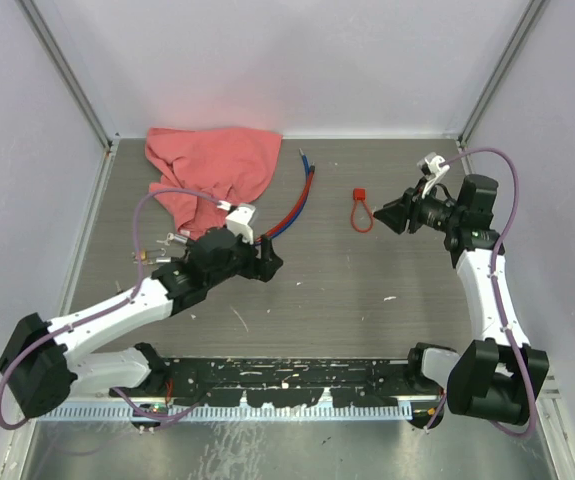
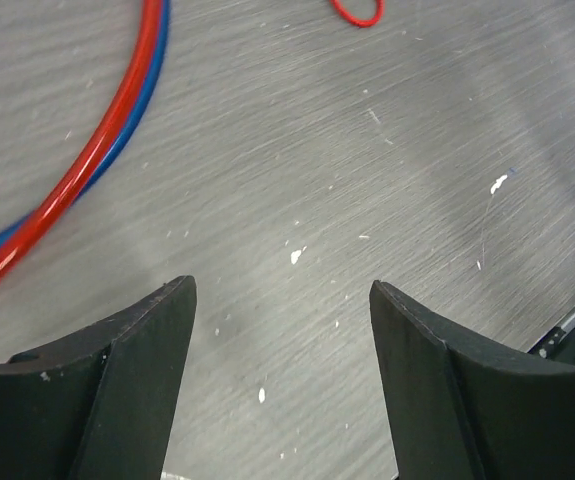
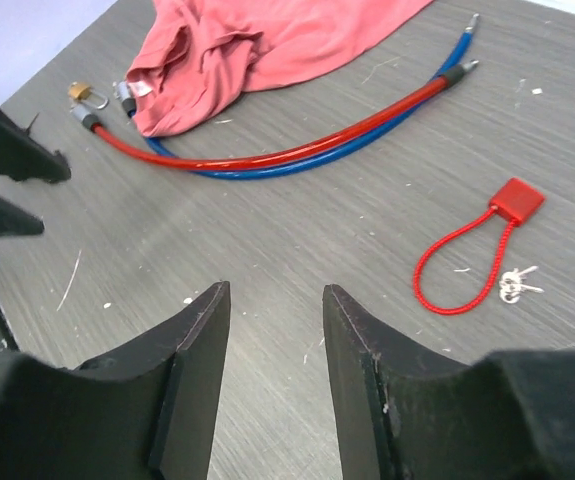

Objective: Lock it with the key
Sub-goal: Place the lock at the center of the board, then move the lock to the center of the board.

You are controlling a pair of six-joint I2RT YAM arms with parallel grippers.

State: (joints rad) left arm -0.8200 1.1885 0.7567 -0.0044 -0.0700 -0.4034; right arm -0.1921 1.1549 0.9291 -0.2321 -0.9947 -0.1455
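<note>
A small red cable lock point(image 1: 363, 211) with a square red body point(image 3: 516, 197) and a thin red loop lies on the grey table, with small silver keys point(image 3: 515, 283) beside the loop. My right gripper point(image 3: 275, 292) is open and empty, above the table to the left of the lock in its own view; in the top view it point(image 1: 385, 214) hovers just right of the lock. My left gripper point(image 2: 281, 290) is open and empty over bare table, and the top view shows it point(image 1: 270, 262) at centre left. A bit of the red loop point(image 2: 357, 13) shows at the top edge of the left wrist view.
A red and a blue cable point(image 1: 292, 205) curve across the table; they also show in the right wrist view point(image 3: 297, 150) and the left wrist view point(image 2: 97, 140). A pink cloth point(image 1: 212, 165) lies at the back left. A small brass padlock point(image 3: 84, 94) sits by the cloth's edge.
</note>
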